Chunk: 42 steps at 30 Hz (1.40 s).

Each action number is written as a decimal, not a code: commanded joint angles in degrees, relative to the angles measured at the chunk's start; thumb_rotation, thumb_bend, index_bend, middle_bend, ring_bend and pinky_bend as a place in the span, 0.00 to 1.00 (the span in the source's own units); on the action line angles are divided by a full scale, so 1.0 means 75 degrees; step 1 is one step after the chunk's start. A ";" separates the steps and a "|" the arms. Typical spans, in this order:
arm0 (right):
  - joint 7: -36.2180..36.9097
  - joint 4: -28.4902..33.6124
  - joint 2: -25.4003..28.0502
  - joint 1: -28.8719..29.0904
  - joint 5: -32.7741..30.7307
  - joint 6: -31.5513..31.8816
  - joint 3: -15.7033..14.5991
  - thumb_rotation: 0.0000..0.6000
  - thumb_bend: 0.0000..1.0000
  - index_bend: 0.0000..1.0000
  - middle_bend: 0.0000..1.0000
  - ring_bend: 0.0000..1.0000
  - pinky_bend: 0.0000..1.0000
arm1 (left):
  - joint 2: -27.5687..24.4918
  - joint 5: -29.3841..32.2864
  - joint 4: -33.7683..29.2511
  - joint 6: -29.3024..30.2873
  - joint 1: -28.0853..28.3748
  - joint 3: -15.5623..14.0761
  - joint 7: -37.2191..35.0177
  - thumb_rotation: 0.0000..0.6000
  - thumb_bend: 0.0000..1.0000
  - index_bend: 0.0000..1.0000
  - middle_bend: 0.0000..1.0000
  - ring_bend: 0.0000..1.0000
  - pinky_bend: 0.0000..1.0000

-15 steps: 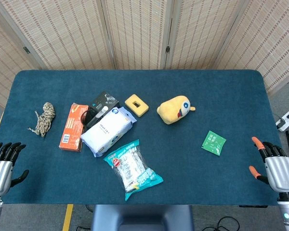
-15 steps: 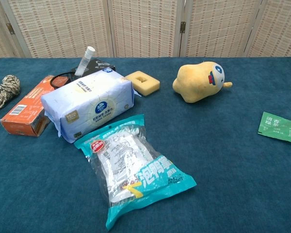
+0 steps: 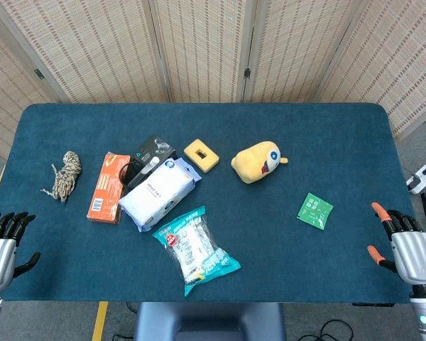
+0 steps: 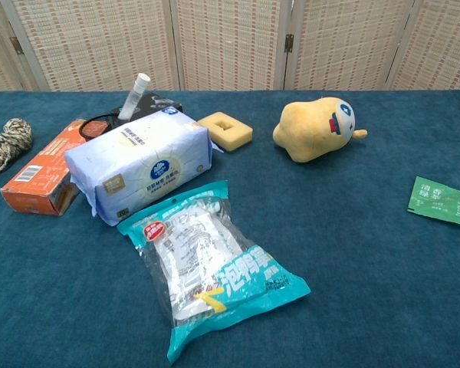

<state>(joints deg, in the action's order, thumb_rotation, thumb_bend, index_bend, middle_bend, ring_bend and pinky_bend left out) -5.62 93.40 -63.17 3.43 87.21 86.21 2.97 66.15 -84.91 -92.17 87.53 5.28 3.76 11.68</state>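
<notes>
My left hand (image 3: 1,250) hovers at the table's front left corner, fingers apart, holding nothing; the rope bundle (image 3: 63,175) is the nearest thing to it. At the front right edge my right hand (image 3: 410,249) is likewise empty with fingers spread, closest to the green sachet (image 3: 314,210). Neither hand shows in the chest view. A teal snack bag (image 3: 194,249) lies in the front middle, behind it a white tissue pack (image 3: 156,193). A yellow plush toy (image 3: 258,161) sits at centre right.
An orange box (image 3: 108,187) lies left of the tissue pack, a black box with a white tube (image 3: 150,155) behind it, and a yellow square block (image 3: 201,155) beside that. The blue table (image 3: 326,142) is backed by folding screens.
My left hand has barely moved at the table corner. Everything on the table stays where it was.
</notes>
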 commanded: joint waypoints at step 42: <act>0.0224 0.0074 0.0383 -0.0020 0.0053 0.0235 0.0172 1.00 0.18 0.11 0.27 0.17 0.23 | 0.1175 0.2808 0.1285 -0.5037 0.3965 0.2053 -0.3988 1.00 0.31 0.36 0.25 0.20 0.14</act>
<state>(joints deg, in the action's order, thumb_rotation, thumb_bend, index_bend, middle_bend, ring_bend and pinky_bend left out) -3.95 93.98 -60.28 3.29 87.61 87.98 4.26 73.18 -66.12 -84.50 51.98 33.06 18.08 -18.52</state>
